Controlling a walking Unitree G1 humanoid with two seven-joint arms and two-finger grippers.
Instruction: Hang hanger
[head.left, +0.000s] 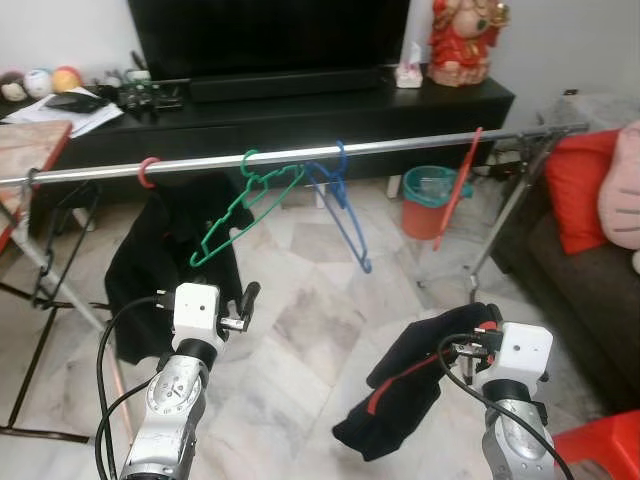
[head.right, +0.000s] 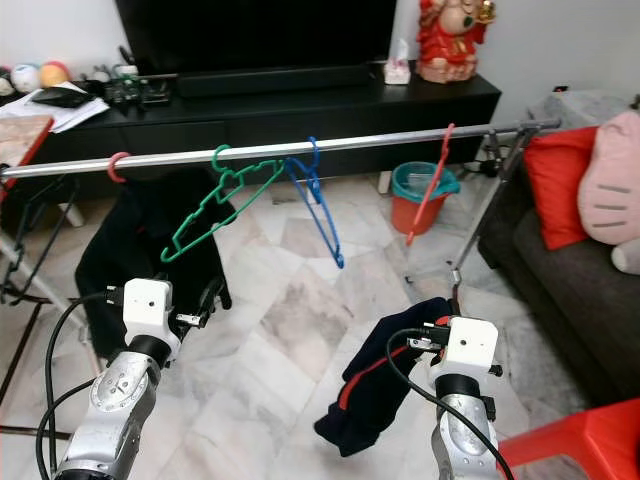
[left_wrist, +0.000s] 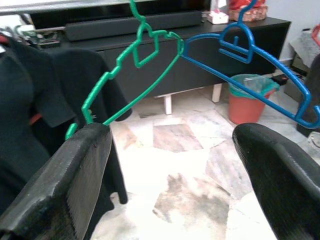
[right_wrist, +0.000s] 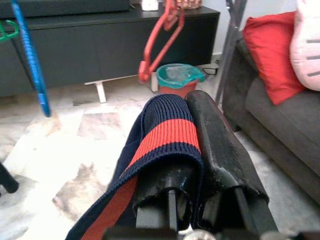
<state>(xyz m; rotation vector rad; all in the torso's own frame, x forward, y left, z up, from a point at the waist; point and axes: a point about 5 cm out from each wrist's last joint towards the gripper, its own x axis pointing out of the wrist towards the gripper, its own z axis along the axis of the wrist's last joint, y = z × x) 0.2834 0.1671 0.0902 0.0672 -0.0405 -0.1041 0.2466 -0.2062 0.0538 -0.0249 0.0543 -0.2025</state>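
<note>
I see a green hanger (head.left: 245, 205), a blue hanger (head.left: 345, 215), a red hanger (head.left: 457, 190) — and a navy garment (right_wrist: 165, 135) with a red stripe — over pale marbled floor (head.left: 310, 330).

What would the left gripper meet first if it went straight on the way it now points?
Probably the green hanger: its lower end hangs just past the open left gripper, near one of its fingers. Depth is unclear; it might slip under the hanger toward the marble floor.

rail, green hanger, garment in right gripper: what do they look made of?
Rail: likely metal, silvery with a bright sheen along it.
Green hanger: looks like moulded plastic, glossy, uniform colour.
Garment: knit fabric, navy with a red stripe, ribbed texture visible where the right gripper pinches it.
</note>
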